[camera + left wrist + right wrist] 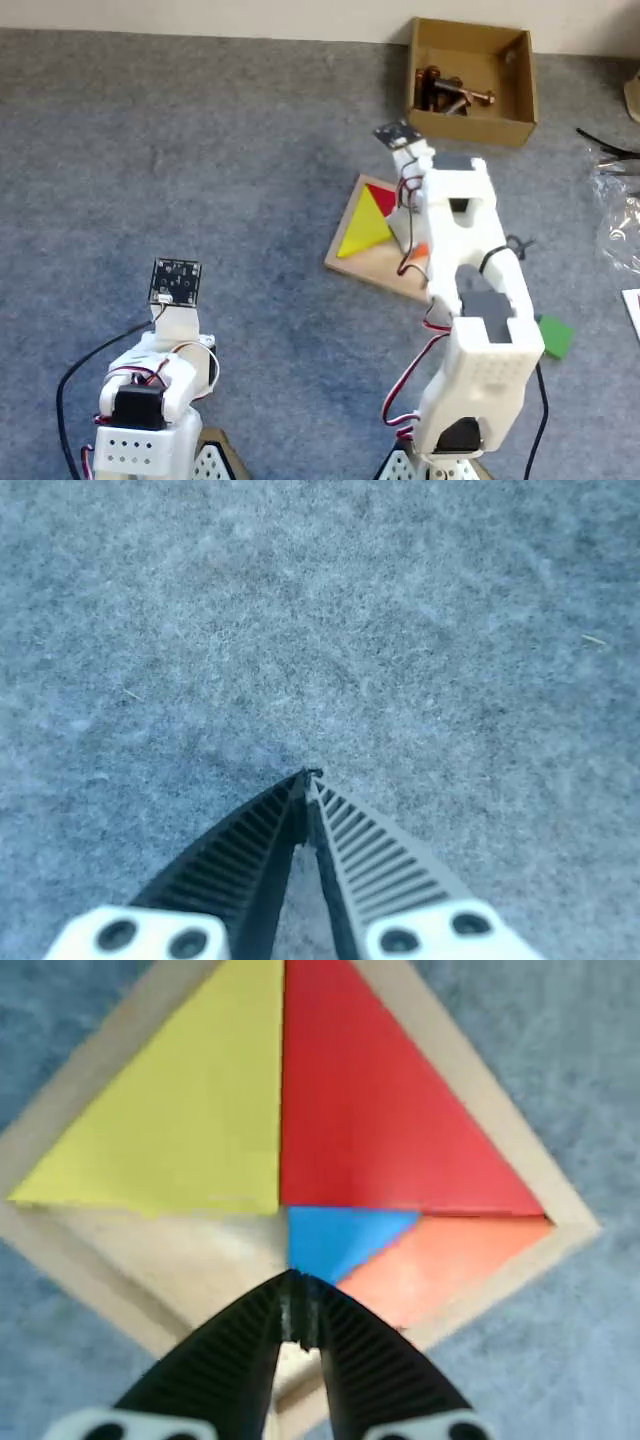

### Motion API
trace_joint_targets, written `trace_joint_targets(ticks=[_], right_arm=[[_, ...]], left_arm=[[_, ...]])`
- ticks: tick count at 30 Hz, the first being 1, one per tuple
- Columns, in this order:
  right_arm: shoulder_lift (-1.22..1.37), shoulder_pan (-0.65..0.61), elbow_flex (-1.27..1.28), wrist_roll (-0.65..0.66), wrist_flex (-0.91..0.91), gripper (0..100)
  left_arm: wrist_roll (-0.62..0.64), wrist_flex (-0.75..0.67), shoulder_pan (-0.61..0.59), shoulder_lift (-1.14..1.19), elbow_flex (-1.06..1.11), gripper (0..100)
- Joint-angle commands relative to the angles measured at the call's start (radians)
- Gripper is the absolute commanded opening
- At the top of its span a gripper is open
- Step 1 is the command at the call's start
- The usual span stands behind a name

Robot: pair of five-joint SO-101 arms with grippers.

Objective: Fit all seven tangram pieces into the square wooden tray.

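The square wooden tray (372, 268) lies on the grey carpet, turned like a diamond under my right arm. In it sit a large yellow triangle (190, 1110), a large red triangle (380, 1110), a small blue triangle (335, 1240) and an orange piece (450, 1260). One quarter of the tray floor (190, 1250) is bare wood. My right gripper (298, 1282) is shut, its tips at the blue triangle's near corner. A green piece (555, 336) lies on the carpet beside the right arm. My left gripper (308, 776) is shut over bare carpet, far from the tray.
A cardboard box (520, 95) with copper-coloured parts stands beyond the tray. Clear plastic wrap (620, 220) and a black cable (600, 140) lie at the right edge. Open carpet spreads across the left and far side.
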Motion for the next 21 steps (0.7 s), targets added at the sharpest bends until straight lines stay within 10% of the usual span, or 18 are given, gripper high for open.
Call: trace_joint_targets(ticks=[1, 21], right_arm=[[-0.130, -0.008, -0.142, 0.002, 0.143, 0.5], [-0.369, 0.427, -0.232, 0.094, 0.332, 0.5]], left_arm=[[0.008, -0.002, 0.016, -0.007, 0.019, 1], [0.008, -0.002, 0.016, -0.007, 0.019, 1]])
